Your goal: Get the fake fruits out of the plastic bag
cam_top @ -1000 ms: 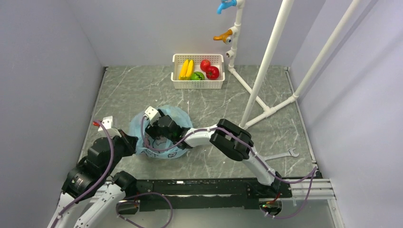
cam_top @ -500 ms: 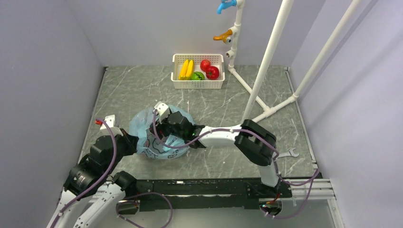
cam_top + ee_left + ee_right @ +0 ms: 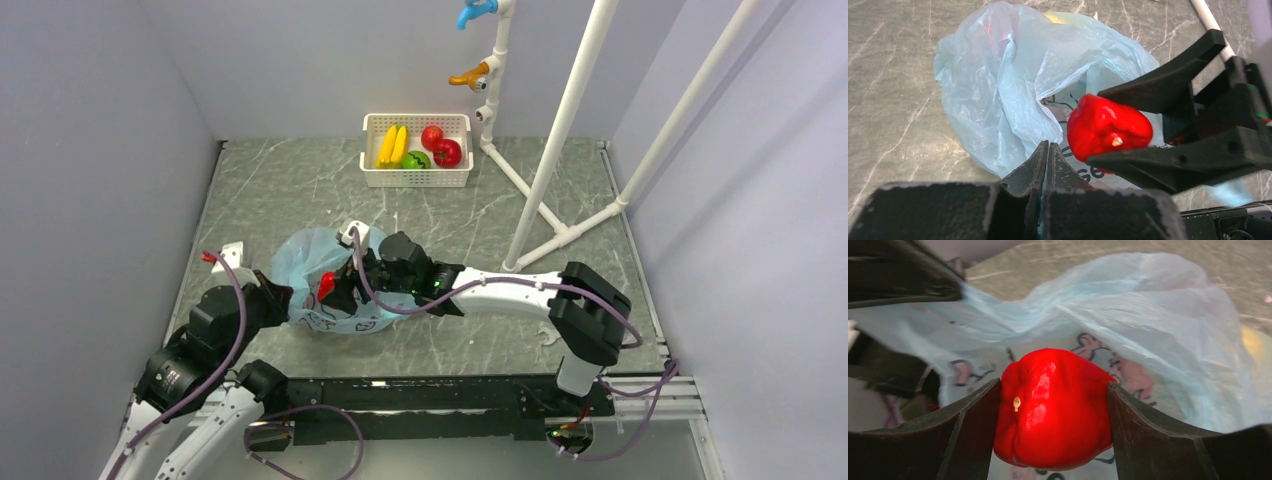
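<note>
Open lane: bare table [image 3: 290,190] between plastic bag [image 3: 305,255] and basket [image 3: 416,181]. Right gripper [image 3: 332,288], clamped on red pepper [image 3: 1053,407], and its arm block the bag's right side. Left gripper [image 3: 1047,150] pinches the bag's near-left edge. Pipe frame [image 3: 560,135] fences the far right.

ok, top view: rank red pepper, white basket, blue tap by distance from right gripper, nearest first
1. Red pepper, gripped by the right gripper, over the plastic bag.
2. White basket, far centre.
3. Blue tap, high at the back.
</note>
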You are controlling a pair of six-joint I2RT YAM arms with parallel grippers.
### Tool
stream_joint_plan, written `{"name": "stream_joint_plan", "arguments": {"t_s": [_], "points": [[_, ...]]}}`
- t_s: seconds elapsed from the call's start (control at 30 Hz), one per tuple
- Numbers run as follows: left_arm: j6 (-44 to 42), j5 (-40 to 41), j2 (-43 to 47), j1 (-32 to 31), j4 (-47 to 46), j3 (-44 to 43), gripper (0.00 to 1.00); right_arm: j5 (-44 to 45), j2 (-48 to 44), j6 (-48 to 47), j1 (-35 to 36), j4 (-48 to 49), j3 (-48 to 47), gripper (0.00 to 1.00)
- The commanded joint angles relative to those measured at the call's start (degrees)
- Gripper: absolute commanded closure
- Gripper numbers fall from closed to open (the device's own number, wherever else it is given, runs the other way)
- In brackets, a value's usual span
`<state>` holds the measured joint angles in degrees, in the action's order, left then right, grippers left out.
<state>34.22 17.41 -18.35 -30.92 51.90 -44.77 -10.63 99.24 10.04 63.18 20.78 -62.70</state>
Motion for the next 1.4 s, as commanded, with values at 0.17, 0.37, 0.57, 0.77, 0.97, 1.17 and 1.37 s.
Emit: {"name": "stream_joint_plan", "arguments": {"t_s": [0.17, 0.37, 0.57, 0.77, 0.97, 1.17, 1.37], "points": [[-0.42, -0.06, 0.00, 0.24, -1.48, -0.29, 1.00, -7.55, -8.53, 1.37, -0.09, -3.03, -4.76, 0.97], [-0.56, 0.05, 1.67, 0.20, -2.29, 0.31, 1.00, -4.20, -13.09, -1.64, -0.07, -5.33, -6.35, 0.98], [-0.66, -1.12, -0.42, 0.12, -2.06, 0.12, 1.00, 4.20, -13.38, -5.87, -0.86, -4.82, -9.91, 1.00], [-0.38, -0.49, 0.31, -0.28, -2.00, 0.14, 1.00, 15.52, -6.62, -7.28, -4.46, -5.14, -18.87, 1.00], [-0.41, -0.39, 1.66, -0.37, -2.20, 0.31, 1.00, 24.99, 6.49, -8.64, -8.74, -8.92, -32.30, 1.00], [-0.33, -0.17, 2.66, -0.65, -2.21, 0.41, 1.00, 30.09, 16.99, -14.29, -11.37, -8.84, -43.12, 1.00], [-0.36, -0.29, 2.64, -0.72, -2.36, 0.39, 1.00, 31.49, 27.45, -14.76, -14.57, -12.05, -54.21, 1.00]]}}
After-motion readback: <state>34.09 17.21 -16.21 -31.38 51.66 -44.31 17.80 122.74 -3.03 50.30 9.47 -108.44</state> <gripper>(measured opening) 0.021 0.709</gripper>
